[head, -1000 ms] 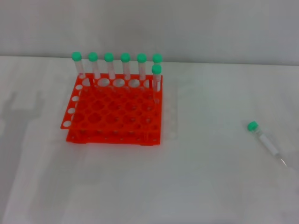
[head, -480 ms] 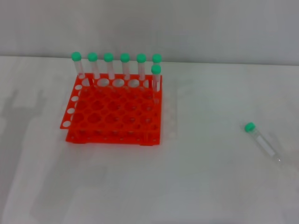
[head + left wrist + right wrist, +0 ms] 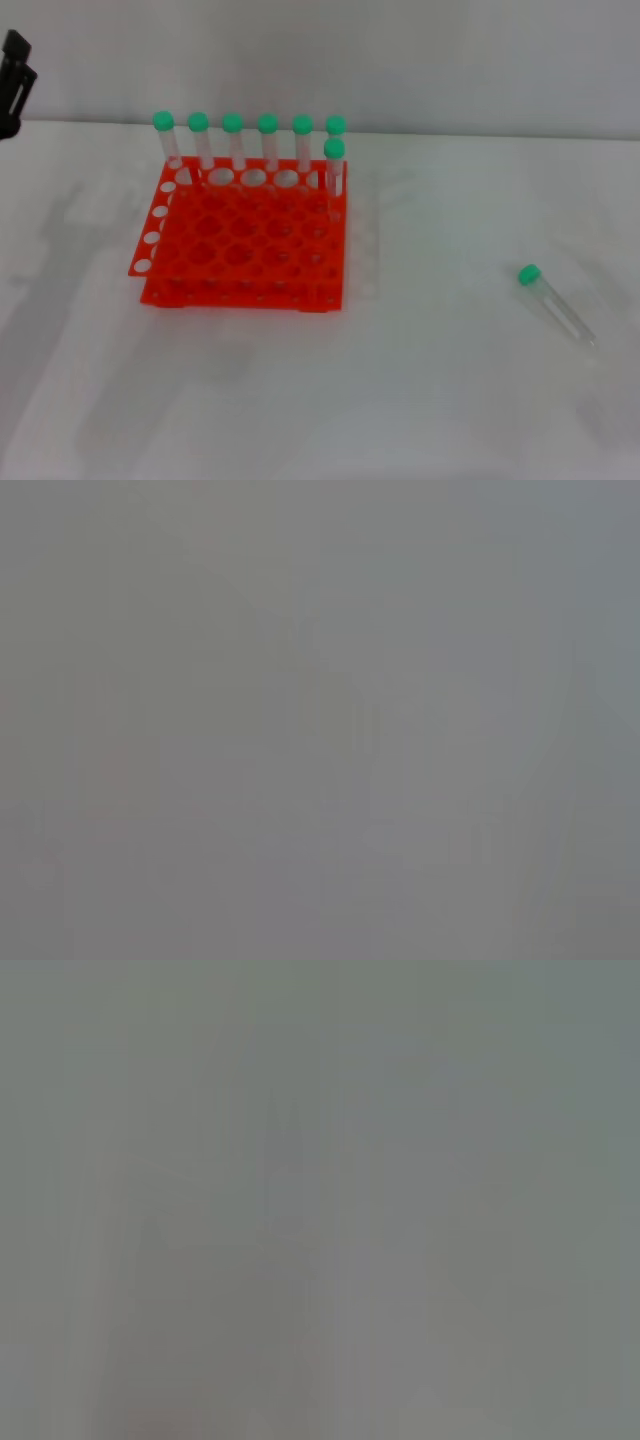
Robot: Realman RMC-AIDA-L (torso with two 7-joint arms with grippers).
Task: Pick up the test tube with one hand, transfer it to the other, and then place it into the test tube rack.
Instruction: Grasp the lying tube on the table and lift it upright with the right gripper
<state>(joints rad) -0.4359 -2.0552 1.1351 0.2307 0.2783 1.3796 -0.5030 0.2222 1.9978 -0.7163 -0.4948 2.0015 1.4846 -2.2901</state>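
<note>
White worktop (image 3: 420, 400) bare toward the near edge. Orange-red test tube rack (image 3: 245, 250) left of centre, seven capped tubes (image 3: 268, 140) upright along its far and right edges. Left gripper (image 3: 14, 80) barely visible at far left, grip impossible to tell; right gripper unseen. Test tube (image 3: 556, 305) flat at right, well apart from rack. Probably light, stiff, slick, prone to rolling; best taken mid-body below green cap.

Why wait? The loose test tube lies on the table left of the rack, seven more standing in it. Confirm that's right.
Not quite: the head view shows the test tube lying on the table to the right of the test tube rack, not left. Seven tubes do stand in it.
</note>
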